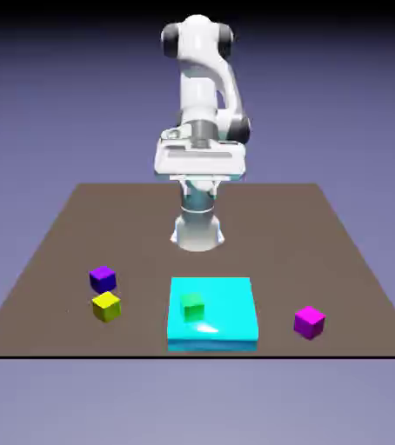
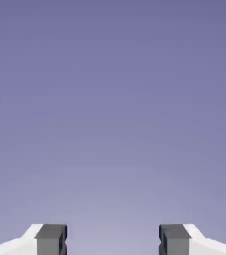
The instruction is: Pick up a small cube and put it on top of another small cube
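The fingers (image 2: 175,244) stand wide apart, their grey tips facing one another across an open gap. Between and beyond them, the hand view shows plain blue-violet backdrop (image 2: 113,114). In the exterior view, the white hand (image 1: 201,161) is raised above the level of the bench, in front of the upright robot base (image 1: 197,230), and the arm (image 1: 205,56) bends above it.

The magenta cube (image 1: 310,322) sits on the brown bench (image 1: 262,235), toward the exterior view's right and near the front edge, well apart from the fingers. It lies flat on its base, top face up, turned so that one upright edge points roughly toward the camera, with a side face showing on each side of that edge. Its sides look equal, so no single long axis can be told.

To its left in the exterior view lies a broad, low cyan block (image 1: 231,304), flat on the bench. The green cube (image 1: 192,307) shows over its upper surface, left of the block's middle, with one side facing mostly forward.

Farther to the exterior view's left, the dark purple cube (image 1: 103,279) rests flat on the bench, also turned corner-forward. The yellow cube (image 1: 106,306) is near it, on the camera's side, likewise set at an angle.
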You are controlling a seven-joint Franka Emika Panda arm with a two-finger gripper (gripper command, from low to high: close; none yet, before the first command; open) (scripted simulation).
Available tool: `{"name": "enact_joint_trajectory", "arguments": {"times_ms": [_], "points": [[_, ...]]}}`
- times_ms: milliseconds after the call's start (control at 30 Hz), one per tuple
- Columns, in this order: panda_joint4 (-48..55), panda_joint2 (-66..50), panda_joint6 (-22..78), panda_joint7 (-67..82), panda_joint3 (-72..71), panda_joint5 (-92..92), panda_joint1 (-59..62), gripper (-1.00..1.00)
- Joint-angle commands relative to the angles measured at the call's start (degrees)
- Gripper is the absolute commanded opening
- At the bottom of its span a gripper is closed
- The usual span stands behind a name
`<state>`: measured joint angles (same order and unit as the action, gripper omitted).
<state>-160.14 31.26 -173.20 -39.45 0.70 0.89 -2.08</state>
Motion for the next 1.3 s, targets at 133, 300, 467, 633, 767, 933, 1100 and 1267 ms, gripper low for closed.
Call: {"name": "enact_joint_trajectory", "arguments": {"times_ms": [133,300,467,633,767,933,1100,1267], "points": [[3.6,-5.8,3.4,12.5,2.9,3.7,-5.8,0.0],[7.1,-11.6,6.7,24.9,5.8,7.4,-11.6,0.0],[10.7,-17.4,10.1,37.4,8.8,11.1,-17.4,0.0],[14.3,-23.3,13.4,49.8,11.7,14.9,-23.2,0.0],[17.2,-27.9,16.1,59.8,14.0,17.8,-27.8,0.0],[20.7,-33.7,19.5,72.3,16.9,21.5,-33.6,0.0],[24.3,-39.5,22.8,84.7,19.9,25.2,-39.4,0.0],[27.9,-45.3,26.2,97.2,22.8,29.0,-45.2,0.0]]}}
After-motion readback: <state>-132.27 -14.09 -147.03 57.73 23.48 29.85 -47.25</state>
